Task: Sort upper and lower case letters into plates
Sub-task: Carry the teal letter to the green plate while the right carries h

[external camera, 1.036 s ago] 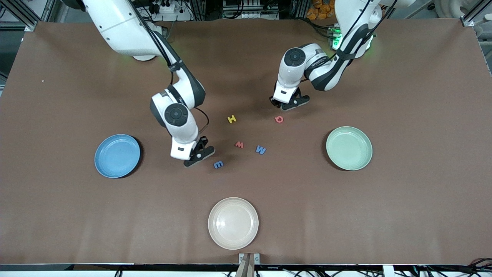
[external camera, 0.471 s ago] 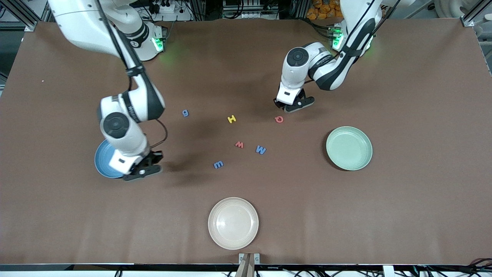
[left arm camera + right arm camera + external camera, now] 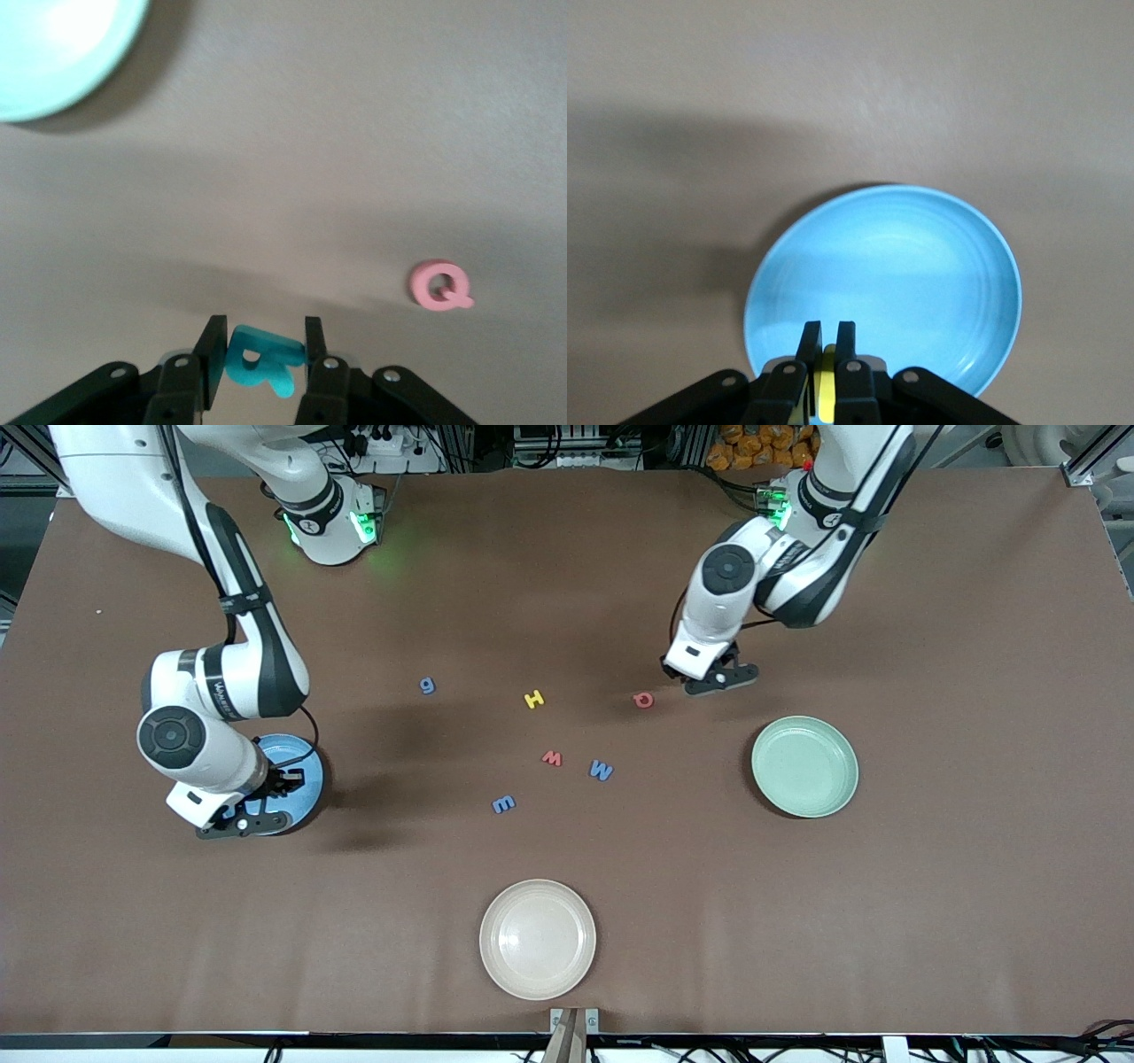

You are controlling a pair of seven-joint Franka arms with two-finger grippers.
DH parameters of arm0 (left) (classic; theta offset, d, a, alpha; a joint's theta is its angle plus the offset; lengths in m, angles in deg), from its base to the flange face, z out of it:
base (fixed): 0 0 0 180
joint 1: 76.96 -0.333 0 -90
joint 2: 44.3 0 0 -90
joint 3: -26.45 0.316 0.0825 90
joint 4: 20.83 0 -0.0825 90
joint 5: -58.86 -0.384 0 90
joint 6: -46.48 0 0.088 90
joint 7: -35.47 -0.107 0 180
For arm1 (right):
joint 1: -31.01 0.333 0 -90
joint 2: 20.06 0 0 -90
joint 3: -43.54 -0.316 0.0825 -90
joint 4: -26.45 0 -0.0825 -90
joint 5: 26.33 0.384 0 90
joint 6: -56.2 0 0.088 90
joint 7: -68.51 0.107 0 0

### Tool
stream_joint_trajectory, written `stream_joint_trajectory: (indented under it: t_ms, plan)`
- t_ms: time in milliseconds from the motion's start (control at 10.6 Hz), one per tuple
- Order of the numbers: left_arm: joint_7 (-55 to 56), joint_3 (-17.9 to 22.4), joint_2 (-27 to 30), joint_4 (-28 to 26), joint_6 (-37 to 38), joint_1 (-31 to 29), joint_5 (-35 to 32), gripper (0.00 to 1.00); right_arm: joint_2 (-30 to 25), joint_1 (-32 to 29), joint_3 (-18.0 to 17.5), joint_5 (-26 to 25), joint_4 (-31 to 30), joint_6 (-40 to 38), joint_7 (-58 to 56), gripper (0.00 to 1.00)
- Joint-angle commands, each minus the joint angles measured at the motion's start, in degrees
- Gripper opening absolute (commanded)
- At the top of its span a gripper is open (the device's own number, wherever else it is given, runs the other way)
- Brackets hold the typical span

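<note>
Letters are in both grippers. The right gripper [image 3: 266, 804] hangs over the light blue plate [image 3: 297, 766], toward the right arm's end of the table, its jaws pinched nearly together on a thin yellow letter [image 3: 826, 390] held edge-on; which letter it is I cannot tell. The left gripper [image 3: 709, 676] is over bare table just beside the red Q [image 3: 643, 701], clamped on a teal letter [image 3: 263, 361] that looks like an R, with the mint green plate [image 3: 804, 766] close by, nearer the front camera.

To finish the right arm's step well, I judge it should come low over the plate's middle before letting go, since a small light piece dropped from height could bounce over the shallow rim. The left arm should carry its letter the short way to the green plate and lower it there likewise, keeping clear of the Q.

Still loose on the table are a blue g [image 3: 427, 685], a yellow H [image 3: 533, 700], a red M [image 3: 551, 758], a blue W [image 3: 601, 770] and a blue m [image 3: 503, 804], well spaced in the middle. A cream-beige plate [image 3: 537, 939] sits nearest the front camera, and no letter shows on it.

The table wears a plain brown mat [image 3: 957, 886], matte and flat. Aluminium framing, cables and green status lights at the arm bases line its edge farthest from the front camera.
</note>
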Motion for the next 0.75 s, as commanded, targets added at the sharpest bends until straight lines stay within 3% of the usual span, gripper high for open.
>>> stream_joint_trajectory:
  t_ms: [0,94,188,377,659]
  plan:
    - [-16.3,5.5,4.3,-0.4,4.8,-2.6,2.3,0.33,-1.3,-2.2,-0.7,-0.5,-2.2,0.0,0.1,0.07]
    - [-22.2,8.1,4.4,-0.4,4.9,-3.3,2.3,0.33,-1.3,-2.3,-0.7,-0.4,-2.2,-0.1,0.8,0.80]
    - [-28.1,11.1,4.4,-0.4,4.9,-3.5,2.3,0.33,-1.3,-2.3,-0.7,-0.4,-2.0,-0.4,0.1,1.00]
    - [-38.3,17.0,4.1,-0.3,4.7,-3.6,2.3,0.33,-1.6,-2.3,-0.7,-0.4,-0.4,-2.6,0.2,1.00]
    - [-43.6,19.2,2.0,-0.6,1.0,-3.6,2.4,0.33,-2.0,-1.5,-0.9,0.4,2.5,-5.7,0.5,1.00]
